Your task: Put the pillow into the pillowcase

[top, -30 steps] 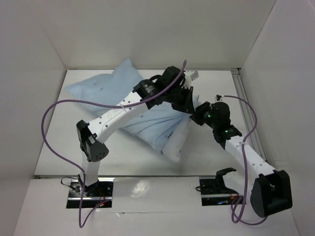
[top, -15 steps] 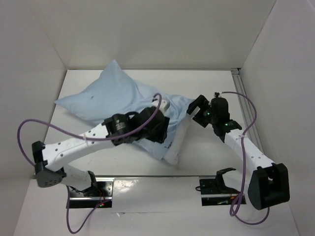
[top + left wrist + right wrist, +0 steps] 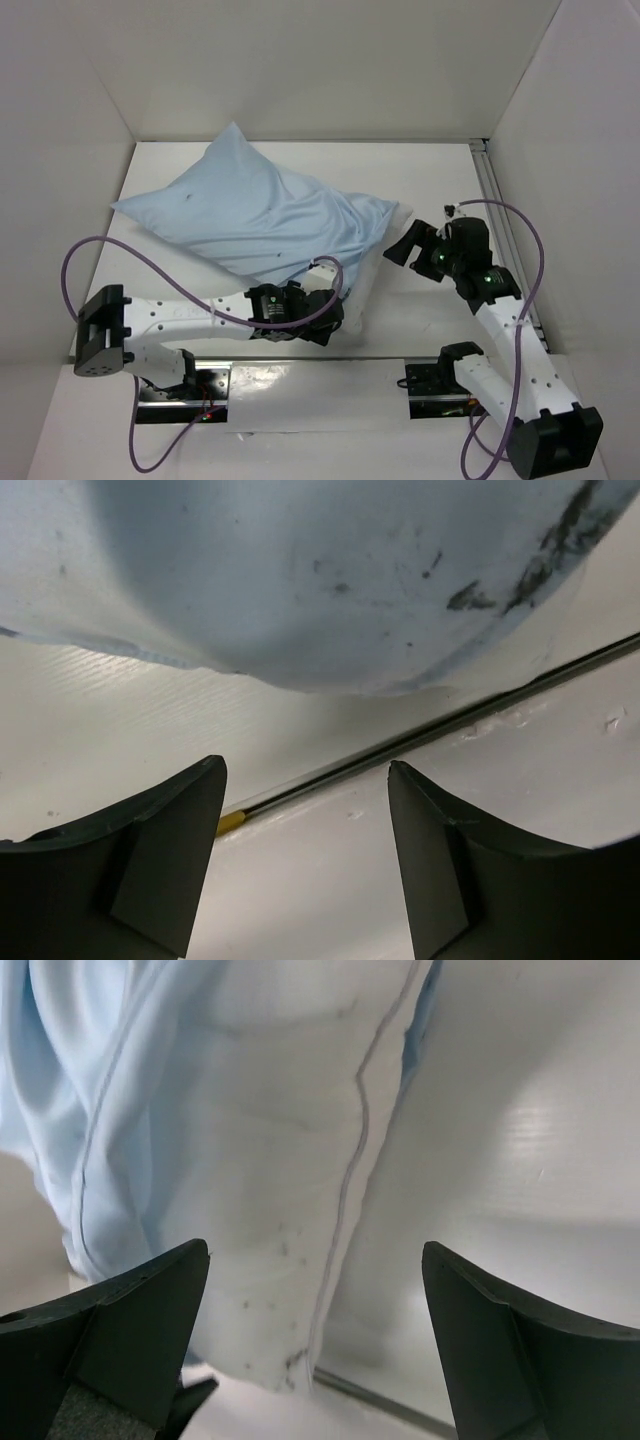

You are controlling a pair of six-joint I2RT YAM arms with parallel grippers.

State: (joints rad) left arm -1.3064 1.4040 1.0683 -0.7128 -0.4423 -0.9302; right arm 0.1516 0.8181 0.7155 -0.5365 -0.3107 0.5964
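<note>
The light blue pillowcase [image 3: 250, 215] lies puffed up across the middle of the table with the pillow mostly inside it. The pillow's white end [image 3: 364, 285] sticks out at the near right. My left gripper [image 3: 335, 318] is open and empty, low by the table's near edge just short of that smudged white end [image 3: 330, 580]. My right gripper [image 3: 403, 243] is open and empty just right of the pillow. In the right wrist view, the white pillow [image 3: 290, 1160] and the pillowcase hem [image 3: 60, 1090] lie ahead of the gripper [image 3: 315, 1250]. The left gripper [image 3: 305, 770] holds nothing.
A dark groove [image 3: 470, 715] runs along the table's near edge under the left gripper. White walls enclose the table on three sides. A metal rail [image 3: 497, 210] runs along the right edge. Purple cables [image 3: 90, 260] loop off both arms.
Both grippers opened and let go. The left arm pulled back to the near edge, the right arm drew off to the right. The cased pillow dropped onto the table.
</note>
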